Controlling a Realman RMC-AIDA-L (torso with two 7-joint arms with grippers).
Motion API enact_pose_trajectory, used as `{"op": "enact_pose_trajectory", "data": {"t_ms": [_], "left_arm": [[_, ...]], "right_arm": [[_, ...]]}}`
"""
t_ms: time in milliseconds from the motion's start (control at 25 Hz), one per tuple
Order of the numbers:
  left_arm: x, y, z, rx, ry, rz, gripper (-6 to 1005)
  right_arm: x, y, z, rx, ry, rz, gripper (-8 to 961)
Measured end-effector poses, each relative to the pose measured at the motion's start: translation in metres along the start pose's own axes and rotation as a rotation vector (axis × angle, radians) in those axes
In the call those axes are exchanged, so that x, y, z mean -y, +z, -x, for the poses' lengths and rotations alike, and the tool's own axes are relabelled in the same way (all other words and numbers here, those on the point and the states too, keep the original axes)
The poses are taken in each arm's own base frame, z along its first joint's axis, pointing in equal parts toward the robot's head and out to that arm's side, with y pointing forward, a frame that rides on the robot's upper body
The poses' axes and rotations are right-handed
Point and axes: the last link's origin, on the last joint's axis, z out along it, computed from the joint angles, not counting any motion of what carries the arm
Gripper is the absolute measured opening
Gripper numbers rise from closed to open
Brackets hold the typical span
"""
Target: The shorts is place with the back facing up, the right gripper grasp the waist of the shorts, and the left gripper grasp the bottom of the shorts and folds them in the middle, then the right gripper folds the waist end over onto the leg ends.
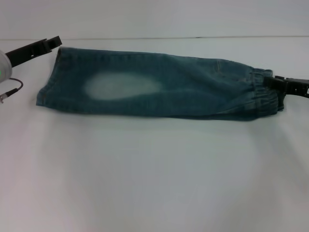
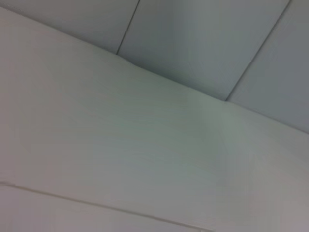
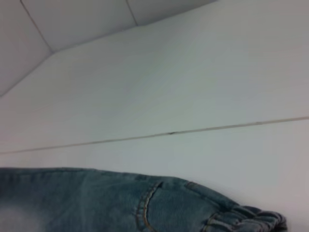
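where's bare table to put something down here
The widest free patch is the table nearer the robot than the shorts. A narrower strip lies beyond them. The ends are crowded: left gripper at the leg ends, right gripper at the waist.

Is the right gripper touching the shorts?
Touching. In the head view the right gripper overlaps the gathered waist end of the shorts, with no gap between them.

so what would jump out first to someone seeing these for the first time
The shorts stand out: faded blue denim already folded lengthwise into a long strip across the white table, with a pale bleached patch toward the robot's left. The right end effector sits at the gathered waist, while the left end effector is at the far corner of the leg ends.
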Motion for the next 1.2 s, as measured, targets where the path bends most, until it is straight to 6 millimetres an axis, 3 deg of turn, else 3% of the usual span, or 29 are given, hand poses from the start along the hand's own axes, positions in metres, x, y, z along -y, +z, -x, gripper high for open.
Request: {"op": "enact_pose_trajectory", "data": {"t_ms": [120,280,520,600,640,880,1200], "left_arm": [[0.002,-0.002,0.003,0.005,-0.002,0.002,250],[-0.002,-0.007,0.008,0.016,0.033,0.062,512],[-0.015,-0.019,0.021,0.030,0.118,0.212,790],[-0.020,-0.023,0.025,0.041,0.149,0.265,853],[-0.023,-0.025,0.027,0.047,0.169,0.297,885],[-0.044,-0.039,0.041,0.075,0.283,0.491,883],[-0.059,-0.041,0.052,0.134,0.349,0.575,881]], "right_arm": [[0.001,-0.003,0.002,0.017,0.011,0.006,292],[0.003,-0.012,0.014,0.042,0.018,0.042,382],[0.006,-0.036,0.051,0.002,0.047,0.104,630],[0.005,-0.043,0.066,-0.055,0.085,0.122,858],[0.004,-0.045,0.073,-0.088,0.107,0.126,875],[-0.006,-0.047,0.100,-0.306,0.086,0.062,955],[-0.017,-0.029,0.101,-0.489,-0.013,-0.062,941]]}}
